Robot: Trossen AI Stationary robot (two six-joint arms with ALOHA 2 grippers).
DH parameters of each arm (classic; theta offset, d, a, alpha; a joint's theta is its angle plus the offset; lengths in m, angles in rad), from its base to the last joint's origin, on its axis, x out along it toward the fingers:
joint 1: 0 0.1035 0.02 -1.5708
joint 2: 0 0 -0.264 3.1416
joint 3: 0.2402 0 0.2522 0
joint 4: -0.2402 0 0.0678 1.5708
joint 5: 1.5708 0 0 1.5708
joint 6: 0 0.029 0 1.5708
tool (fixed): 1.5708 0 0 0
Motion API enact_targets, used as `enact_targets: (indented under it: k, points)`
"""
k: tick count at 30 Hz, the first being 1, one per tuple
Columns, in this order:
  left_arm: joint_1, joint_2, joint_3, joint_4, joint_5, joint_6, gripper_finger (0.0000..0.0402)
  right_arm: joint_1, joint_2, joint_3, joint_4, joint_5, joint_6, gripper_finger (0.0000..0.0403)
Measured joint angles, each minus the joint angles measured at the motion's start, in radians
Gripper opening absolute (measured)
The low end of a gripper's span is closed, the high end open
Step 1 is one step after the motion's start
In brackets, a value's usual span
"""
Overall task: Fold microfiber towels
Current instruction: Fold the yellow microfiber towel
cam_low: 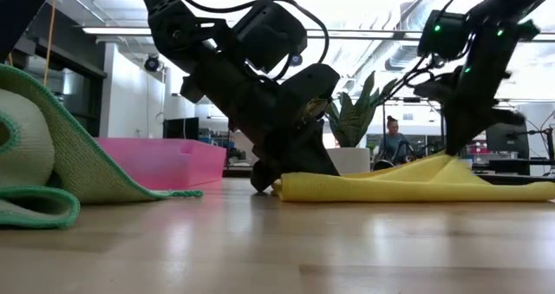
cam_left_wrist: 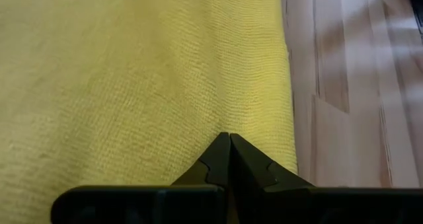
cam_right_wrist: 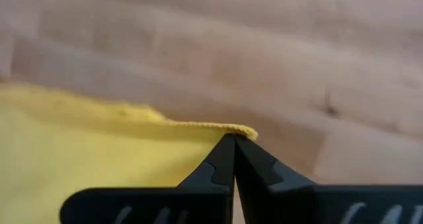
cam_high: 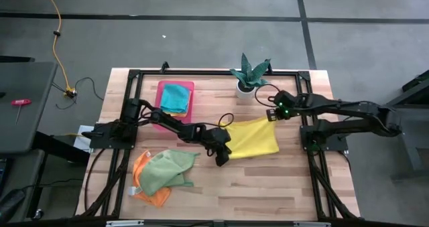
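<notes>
Both arms are working the flat yellow microfiber towel (cam_high: pixel 253 138) lying right of the bench's centre, toward the right edge. Left gripper (cam_high: pixel 221 159) is sitting at the towel's near-left corner, jaws clenched tight on the cloth edge. Right gripper (cam_high: pixel 271 116) is pinching the far-right corner, jaws also closed on the hem, lifting it into a small peak in the low view.

Risks from here:
- Both pinches are looking thin, right at the hem; either corner is likely slipping out if the arms pull apart or lift fast.
- One arm moving ahead of the other is going to skew the fold, edges not lining up.
- Right gripper is working just beside the white-potted green plant (cam_high: pixel 249 76) at the far edge; a wide swing could be knocking it over.
- Dragging instead of lifting is likely bunching the cloth on the wooden bench (cam_high: pixel 288 187).

Light green towel (cam_high: pixel 164 171) over orange towel (cam_high: pixel 153 195) is lying crumpled at the near-left; teal towel (cam_high: pixel 175 96) is resting in the pink rectangular tray (cam_high: pixel 190 88), far-left.
</notes>
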Motion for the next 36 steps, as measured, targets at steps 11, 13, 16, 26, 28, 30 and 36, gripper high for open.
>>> enact_targets:
  k: [11,13,16,26,28,30,36]
  points:
    - [0.114,-0.091,-0.003,-0.064,-0.017,0.1,0.0,0.076,-0.177,0.012,-0.204,-0.109,0.017,0.0]
    - [0.129,-0.094,-0.003,-0.074,0.004,0.111,0.0,0.09,-0.19,0.012,-0.196,-0.106,0.028,0.0001]
    - [0.154,-0.114,-0.003,-0.077,0.021,0.141,0.0,0.112,-0.196,0.012,-0.197,-0.105,0.029,0.0015]
    - [0.227,-0.133,-0.001,-0.091,-0.032,0.183,0.0,0.184,-0.195,-0.101,0.083,-0.185,0.076,0.0126]
    - [0.233,-0.131,-0.002,-0.11,-0.035,0.196,0.0,0.219,-0.195,-0.112,0.151,-0.209,0.099,0.0131]
    - [0.234,-0.131,-0.001,-0.108,-0.049,0.227,0.0,0.266,-0.193,-0.114,0.187,-0.216,0.123,0.013]
    - [0.243,-0.131,-0.001,-0.11,-0.103,0.278,0.0,0.43,-0.1,-0.116,0.198,-0.172,0.235,0.006]
